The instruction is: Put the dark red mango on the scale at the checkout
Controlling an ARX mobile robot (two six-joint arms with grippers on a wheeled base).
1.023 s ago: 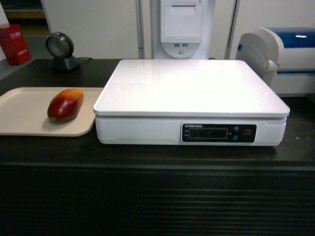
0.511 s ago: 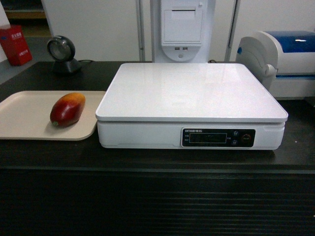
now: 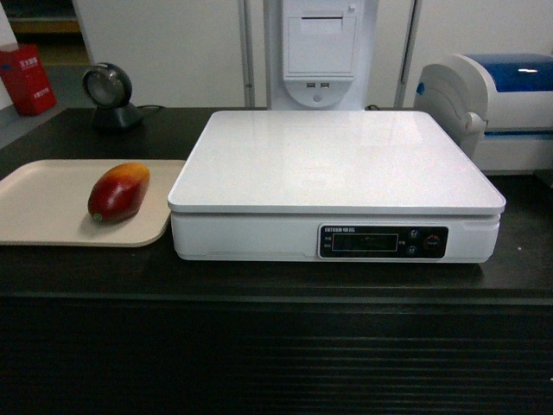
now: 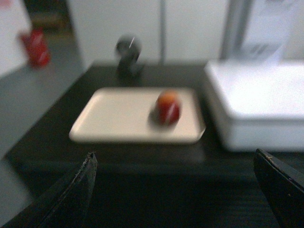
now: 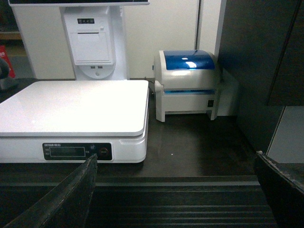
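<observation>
The dark red mango (image 3: 118, 192) lies on a beige tray (image 3: 34, 203) at the left of the dark checkout counter (image 3: 276, 285); the blurred left wrist view shows the mango (image 4: 168, 107) too. The white scale (image 3: 337, 164) fills the middle of the counter, its platform bare, and it also shows in the right wrist view (image 5: 76, 107). My left gripper (image 4: 175, 161) hangs open in front of the counter, short of the tray (image 4: 118, 114). My right gripper (image 5: 175, 164) is open before the ribbed front panel, right of the scale. Neither gripper appears in the head view.
A black round scanner (image 3: 110, 95) stands behind the tray. A white-and-blue printer (image 3: 497, 104) sits at the back right. A white receipt terminal (image 3: 320, 52) rises behind the scale. A red box (image 3: 26, 78) is at the far left. A dark wall panel (image 5: 256, 71) is on the right.
The head view shifted slightly down and settled between one second ago and half a second ago; since then only my left gripper has moved. The mango stays on the tray.
</observation>
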